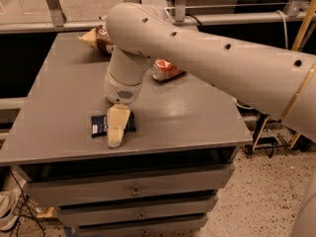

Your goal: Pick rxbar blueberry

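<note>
The rxbar blueberry [99, 125] is a small flat dark navy wrapper with white lettering, lying near the front left edge of the grey table [197, 117]. My gripper [116, 132] hangs from the thick beige arm right over the bar, its cream fingers [118, 125] covering the bar's middle. The bar's left end sticks out past the fingers. The bar still lies flat on the table.
An orange-red soda can [167, 70] lies on its side behind the arm. A brown-and-tan chip bag [96, 38] sits at the back of the table. Drawers run below the table's front edge. A metal rail stands behind, and a stool frame at right.
</note>
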{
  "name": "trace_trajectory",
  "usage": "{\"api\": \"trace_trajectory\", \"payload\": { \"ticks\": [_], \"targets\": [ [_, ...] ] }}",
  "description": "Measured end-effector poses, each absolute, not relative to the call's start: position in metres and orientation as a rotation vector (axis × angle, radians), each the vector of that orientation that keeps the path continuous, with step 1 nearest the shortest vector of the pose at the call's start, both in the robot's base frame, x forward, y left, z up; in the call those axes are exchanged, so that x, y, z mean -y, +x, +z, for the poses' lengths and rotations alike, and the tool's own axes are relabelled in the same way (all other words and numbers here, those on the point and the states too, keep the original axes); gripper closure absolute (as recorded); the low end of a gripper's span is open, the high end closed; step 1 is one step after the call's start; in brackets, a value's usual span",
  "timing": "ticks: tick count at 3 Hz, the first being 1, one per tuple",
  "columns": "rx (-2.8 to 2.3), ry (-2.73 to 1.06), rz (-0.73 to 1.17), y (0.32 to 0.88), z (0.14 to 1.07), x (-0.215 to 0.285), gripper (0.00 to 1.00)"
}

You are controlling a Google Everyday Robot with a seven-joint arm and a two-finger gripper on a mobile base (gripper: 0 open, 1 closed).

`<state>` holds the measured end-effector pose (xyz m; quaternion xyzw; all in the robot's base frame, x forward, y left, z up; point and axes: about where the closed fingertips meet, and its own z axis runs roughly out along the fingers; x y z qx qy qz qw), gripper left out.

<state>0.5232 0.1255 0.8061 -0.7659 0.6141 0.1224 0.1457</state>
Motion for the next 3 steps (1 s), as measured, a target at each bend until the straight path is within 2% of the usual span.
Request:
{"api": "trace_trajectory", "payload": {
  "ticks": [1, 2, 3],
  "targets": [
    [-1.77, -2.193, 0.352, 0.524, 0.806, -0.124, 0.38],
    [-1.769, -2.193, 0.352, 0.524, 0.816, -0.124, 0.69],
    [-1.769, -2.193, 0.352, 0.524, 0.825, -0.124, 0.92]
  ]
}}
